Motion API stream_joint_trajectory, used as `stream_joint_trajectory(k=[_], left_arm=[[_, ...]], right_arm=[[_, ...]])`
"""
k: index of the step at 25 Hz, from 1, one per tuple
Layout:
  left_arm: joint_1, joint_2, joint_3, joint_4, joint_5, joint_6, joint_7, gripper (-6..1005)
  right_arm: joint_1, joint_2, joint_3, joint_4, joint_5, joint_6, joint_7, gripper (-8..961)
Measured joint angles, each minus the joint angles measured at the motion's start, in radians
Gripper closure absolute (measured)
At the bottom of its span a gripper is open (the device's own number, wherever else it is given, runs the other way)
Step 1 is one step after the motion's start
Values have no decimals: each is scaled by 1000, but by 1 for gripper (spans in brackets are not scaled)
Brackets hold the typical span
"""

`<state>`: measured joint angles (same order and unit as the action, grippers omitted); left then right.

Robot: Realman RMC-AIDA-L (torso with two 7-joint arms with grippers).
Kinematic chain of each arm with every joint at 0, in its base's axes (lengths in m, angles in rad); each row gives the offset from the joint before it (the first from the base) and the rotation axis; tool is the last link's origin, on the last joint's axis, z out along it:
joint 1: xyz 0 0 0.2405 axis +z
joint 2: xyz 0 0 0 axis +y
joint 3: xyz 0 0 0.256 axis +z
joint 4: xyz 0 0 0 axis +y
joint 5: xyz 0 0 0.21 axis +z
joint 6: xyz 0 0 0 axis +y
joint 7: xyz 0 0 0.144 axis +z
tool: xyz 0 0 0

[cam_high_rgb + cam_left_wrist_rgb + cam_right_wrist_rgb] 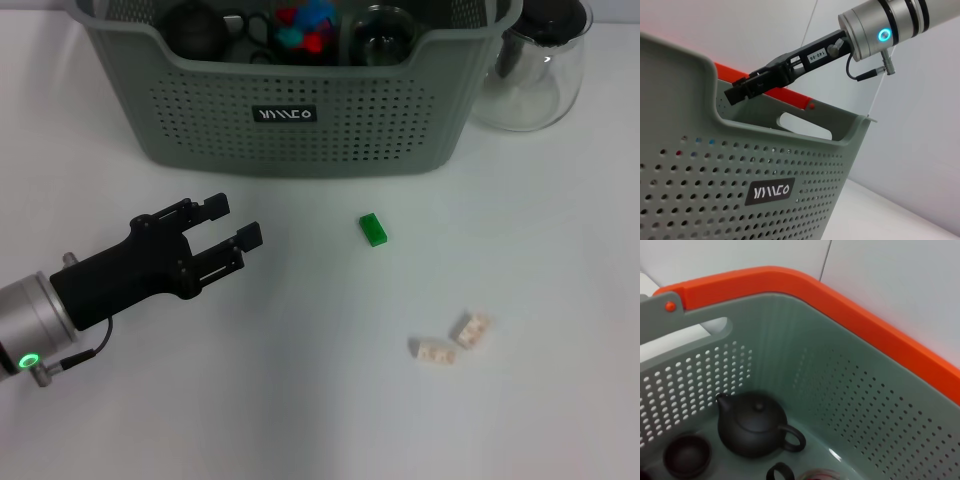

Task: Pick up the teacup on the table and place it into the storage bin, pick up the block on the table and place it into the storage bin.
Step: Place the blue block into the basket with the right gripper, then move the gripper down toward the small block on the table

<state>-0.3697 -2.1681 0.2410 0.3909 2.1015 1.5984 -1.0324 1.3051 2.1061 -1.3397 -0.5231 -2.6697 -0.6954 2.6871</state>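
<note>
The grey-green storage bin (300,150) stands at the back of the table; it also shows in the left wrist view (715,175) and the right wrist view (850,390). A small green block (373,229) lies on the table in front of it. My left gripper (232,222) is open and empty, low over the table left of the green block. My right gripper (737,92) hangs above the bin's rim. Inside the bin lie a dark teapot (752,430) and a small dark teacup (687,455). No teacup shows on the table.
Two beige blocks (471,329) (435,351) lie on the table at the front right. A clear glass pitcher (535,70) stands right of the bin. The bin also holds coloured pieces (305,25) and a glass cup (385,35).
</note>
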Motion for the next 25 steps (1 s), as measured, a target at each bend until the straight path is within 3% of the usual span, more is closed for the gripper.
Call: stream_joint_trajectory(k=[3,6,8,12,14,17,19,20,21,22,25], left_arm=[[2,0,0,0,0,0,0,339],[6,1,0,0,0,0,0,338],[7,1,0,0,0,1,0,338],[13,-1,0,1,0,0,0,338],[15,-1,0,3,0,0,0,338],[15,-1,-3,3,0,0,0,338],[14,-1,-4,3,0,0,0,338],[14,-1,-4,3,0,0,0,338],[14,-1,-5,3,0,0,0,338],[14,-1,-5,3,0,0,0,338],[15,-1,-7,4,0,0,0,338]], right_arm=[[-14,-2,2,-35,14,-14,1,359],[-72,-4,1,-168,36,-89,0,314],[-169,-3,-14,-353,76,-177,0,284],[-423,-9,-50,-841,217,-361,-7,284],[-541,-11,-23,-1068,294,-468,-31,285],[-671,-14,71,-1285,432,-672,-112,285],[-691,-17,102,-1310,471,-739,-136,285],[-716,-22,182,-1317,533,-892,-172,285],[-716,-22,182,-1317,533,-892,-172,284],[-728,-24,236,-1310,533,-1032,-181,284],[-743,-25,261,-1305,489,-1172,-194,289]])
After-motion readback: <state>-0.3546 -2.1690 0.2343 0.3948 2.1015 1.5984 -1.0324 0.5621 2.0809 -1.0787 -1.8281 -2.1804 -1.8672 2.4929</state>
